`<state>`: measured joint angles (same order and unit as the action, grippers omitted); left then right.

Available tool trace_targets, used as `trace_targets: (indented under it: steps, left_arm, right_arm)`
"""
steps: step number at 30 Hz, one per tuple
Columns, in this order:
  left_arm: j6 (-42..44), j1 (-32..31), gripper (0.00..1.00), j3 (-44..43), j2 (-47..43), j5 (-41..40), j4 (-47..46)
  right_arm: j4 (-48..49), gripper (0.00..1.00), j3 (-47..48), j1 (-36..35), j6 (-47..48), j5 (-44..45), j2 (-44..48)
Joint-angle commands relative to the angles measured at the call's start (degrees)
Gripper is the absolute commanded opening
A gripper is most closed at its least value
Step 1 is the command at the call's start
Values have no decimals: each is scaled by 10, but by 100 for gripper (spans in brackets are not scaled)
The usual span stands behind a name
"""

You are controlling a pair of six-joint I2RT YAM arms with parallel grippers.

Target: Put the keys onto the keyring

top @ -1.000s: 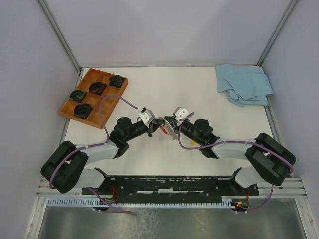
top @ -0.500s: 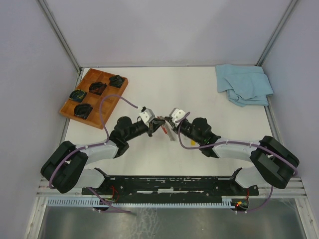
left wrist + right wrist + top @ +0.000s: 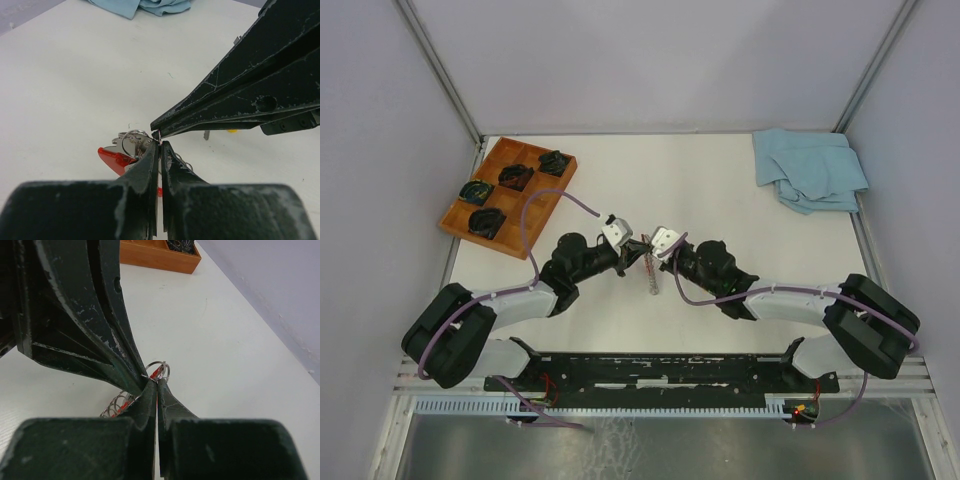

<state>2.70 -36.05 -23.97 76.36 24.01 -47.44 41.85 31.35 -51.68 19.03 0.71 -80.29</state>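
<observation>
The left gripper (image 3: 639, 247) and the right gripper (image 3: 653, 250) are brought tip to tip over the middle of the white table (image 3: 740, 210), a little nearer the arm bases than the far edge. In the left wrist view the left fingers (image 3: 145, 170) are seen drawn almost together, only a sliver of gap left between them, and they are clenched on the thin wire of the keyring (image 3: 131, 140) at their tips. The right fingers (image 3: 167, 400) are pressed fully together, their tips touching the same ring; whether the wire is caught between them cannot be told. The keyring is held up between the 2 grippers, clear of the table, with its red strap (image 3: 115, 157) hanging below and to one side of the left fingers and its silver beaded chain (image 3: 116, 406) trailing beneath. From above, the chain is seen running from the meeting point toward the arm bases. 2 of the keys are seen lying on the table beyond the right gripper, apart from the ring: a small silver key (image 3: 206, 135) and, just beside it, a yellow-headed key (image 3: 231, 131), partly hidden by the right fingers. A wooden tray (image 3: 538, 203) with 4 black coiled items (image 3: 516, 176) is set at the far left corner, and a crumpled blue cloth (image 3: 810, 168) at the far right corner.
</observation>
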Motion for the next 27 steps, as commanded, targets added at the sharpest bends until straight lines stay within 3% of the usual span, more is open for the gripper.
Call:
trace_targets:
  steps: [1, 16, 24, 27]
  left_arm:
    - [6, -2, 3, -34, -4, 2, -21]
    - [58, -2, 3, -28, -20, -4, 9]
    - [132, -2, 3, -11, -51, -29, 40]
    - [170, -2, 3, -5, -64, -29, 55]
  right_arm:
    - [14, 1, 27, -19, 16, -1, 24]
    - [-13, 1, 20, -20, -12, 5, 65]
    - [-103, 33, 25, -19, -60, 15, 123]
    - [-193, 36, 46, -19, -106, 44, 149]
